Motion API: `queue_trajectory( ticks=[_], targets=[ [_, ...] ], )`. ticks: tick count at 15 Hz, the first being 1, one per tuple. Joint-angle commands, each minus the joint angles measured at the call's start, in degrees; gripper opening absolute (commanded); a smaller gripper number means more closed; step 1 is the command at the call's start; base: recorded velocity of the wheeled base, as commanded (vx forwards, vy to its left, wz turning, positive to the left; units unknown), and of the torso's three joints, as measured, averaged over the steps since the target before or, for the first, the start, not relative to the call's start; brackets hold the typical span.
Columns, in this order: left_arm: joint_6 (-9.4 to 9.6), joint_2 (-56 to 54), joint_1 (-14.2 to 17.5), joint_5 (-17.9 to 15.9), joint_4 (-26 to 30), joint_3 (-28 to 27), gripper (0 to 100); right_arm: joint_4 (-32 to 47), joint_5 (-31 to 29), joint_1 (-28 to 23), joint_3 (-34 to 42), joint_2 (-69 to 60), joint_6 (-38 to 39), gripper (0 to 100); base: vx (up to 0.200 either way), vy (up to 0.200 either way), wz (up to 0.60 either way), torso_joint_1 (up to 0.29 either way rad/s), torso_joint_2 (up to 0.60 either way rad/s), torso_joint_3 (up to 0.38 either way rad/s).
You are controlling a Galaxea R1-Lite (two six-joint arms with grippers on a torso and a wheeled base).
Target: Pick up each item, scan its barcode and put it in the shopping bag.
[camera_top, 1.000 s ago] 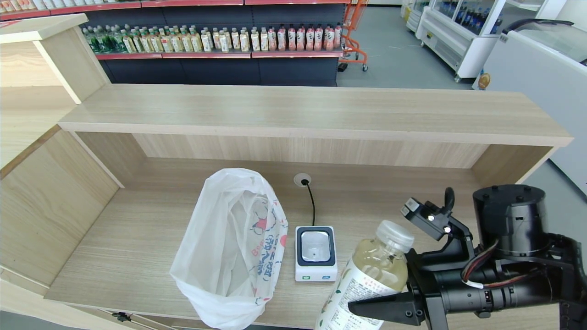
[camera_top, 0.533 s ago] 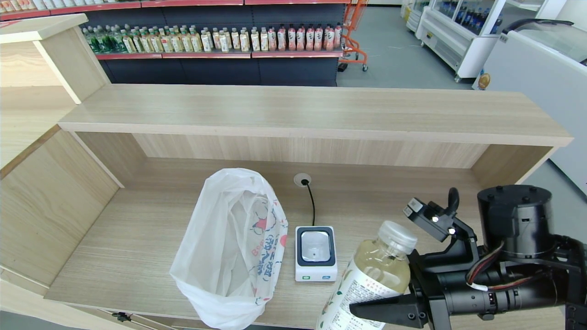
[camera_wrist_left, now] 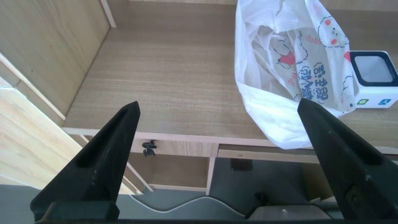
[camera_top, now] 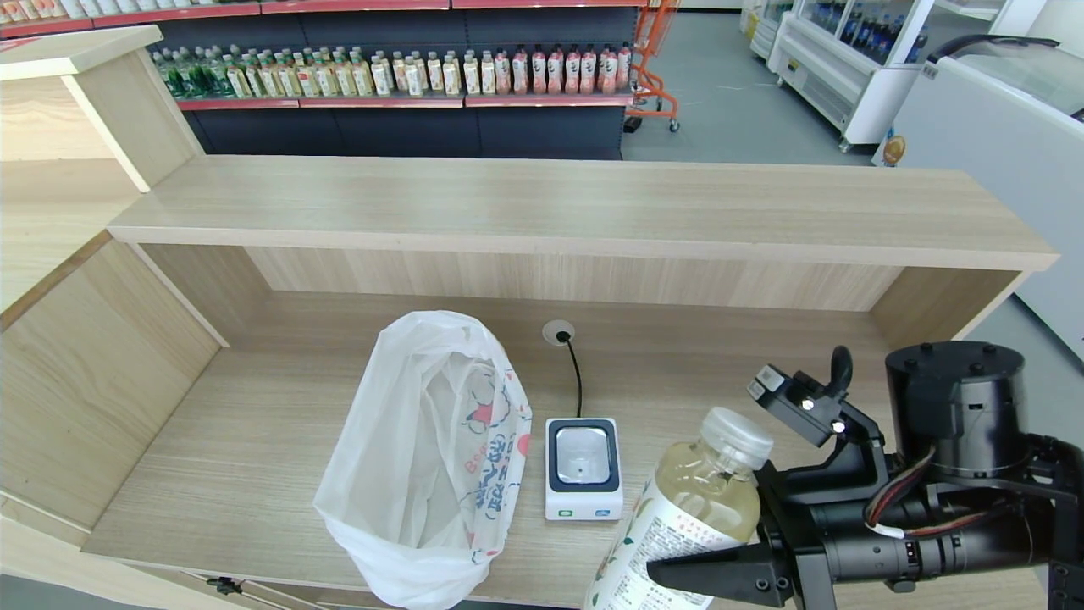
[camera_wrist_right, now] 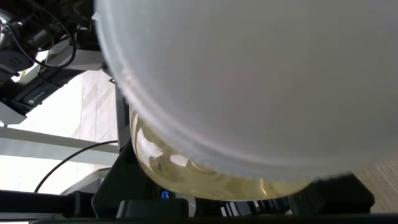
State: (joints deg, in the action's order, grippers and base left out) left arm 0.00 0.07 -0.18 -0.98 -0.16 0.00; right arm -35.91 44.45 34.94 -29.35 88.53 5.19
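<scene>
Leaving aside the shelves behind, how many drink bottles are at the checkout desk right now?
1: the bottle, tilted, held in the right gripper, just right of the scanner. Folds of the bag may hide others.

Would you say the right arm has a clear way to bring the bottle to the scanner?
Probably yes: the bottle in the right pincer is just right of the scanner, nothing between them; the bag stands on its other side.

Was shop: shelves (camera_top: 381, 102) stocked with drink bottles (camera_top: 389, 74), freezers (camera_top: 855, 68) far right, orange trolley (camera_top: 656, 63), wooden checkout surface (camera_top: 254, 440) carrying scanner (camera_top: 583, 468), plastic bag (camera_top: 423, 474).
</scene>
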Motion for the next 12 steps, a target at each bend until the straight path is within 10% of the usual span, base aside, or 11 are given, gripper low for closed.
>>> queue_trajectory(
  ticks=[1, 10, 12],
  targets=[
    [0.00, 0.01, 0.01, 0.01, -0.02, 0.00, 100, -0.03, 0.03, 0.04, 0.00, -0.02, -0.01, 0, 0.000, 0.000, 0.00, 0.000, 0.00, 0.000],
    [0.00, 0.01, 0.01, 0.01, -0.02, 0.00, 100, -1.00, -0.24, -0.31, -0.09, -0.64, -0.62, 0, 0.000, 0.000, 0.00, 0.000, 0.00, 0.000],
    [0.00, 0.01, 0.01, 0.01, -0.02, 0.00, 100, -3.37, -8.41, -0.57, -1.85, -2.40, -2.91, 0, 0.000, 0.000, 0.00, 0.000, 0.00, 0.000]
  ],
)
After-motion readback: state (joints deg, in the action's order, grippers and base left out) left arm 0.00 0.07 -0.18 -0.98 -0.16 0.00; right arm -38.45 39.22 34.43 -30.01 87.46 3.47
